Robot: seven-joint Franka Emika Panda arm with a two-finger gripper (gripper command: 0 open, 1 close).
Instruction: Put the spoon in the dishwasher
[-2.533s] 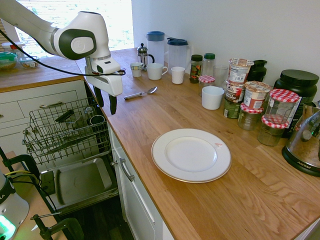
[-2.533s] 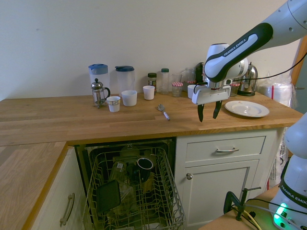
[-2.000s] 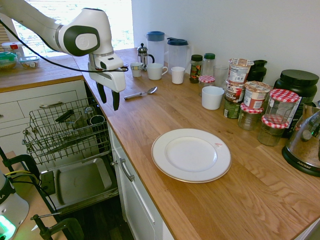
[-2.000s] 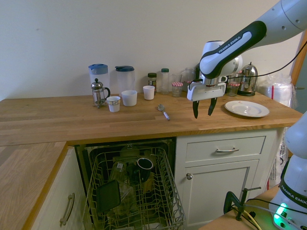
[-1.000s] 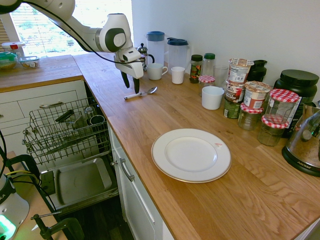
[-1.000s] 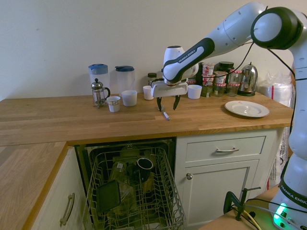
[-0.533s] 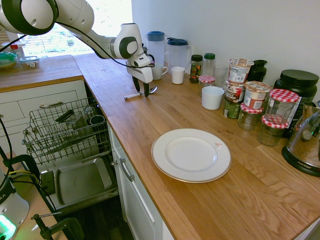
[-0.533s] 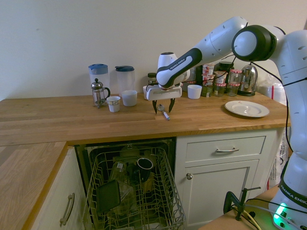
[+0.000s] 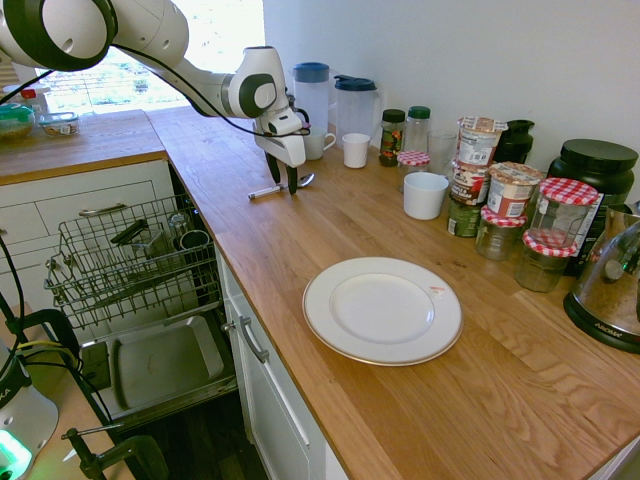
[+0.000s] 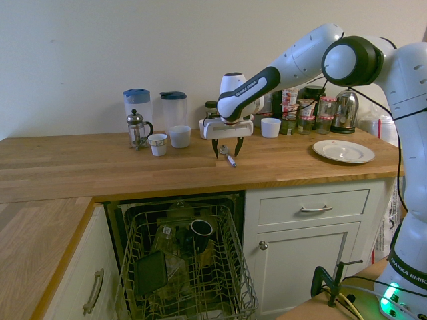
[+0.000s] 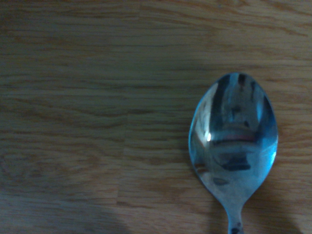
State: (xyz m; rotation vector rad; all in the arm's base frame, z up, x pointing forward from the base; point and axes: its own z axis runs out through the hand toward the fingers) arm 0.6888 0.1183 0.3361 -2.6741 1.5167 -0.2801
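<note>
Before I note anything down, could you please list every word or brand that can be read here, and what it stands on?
"FRANKA EMIKA": on the robot arm
"AROMA": low on the kettle, small but just readable
Too small or blurred to read: the print on the stacked cups and the plate's mark

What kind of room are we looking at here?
It looks like a kitchen, most likely a home one. The open dishwasher is set under a wooden worktop, and on that worktop stand a kettle, a French press and a large plate.
</note>
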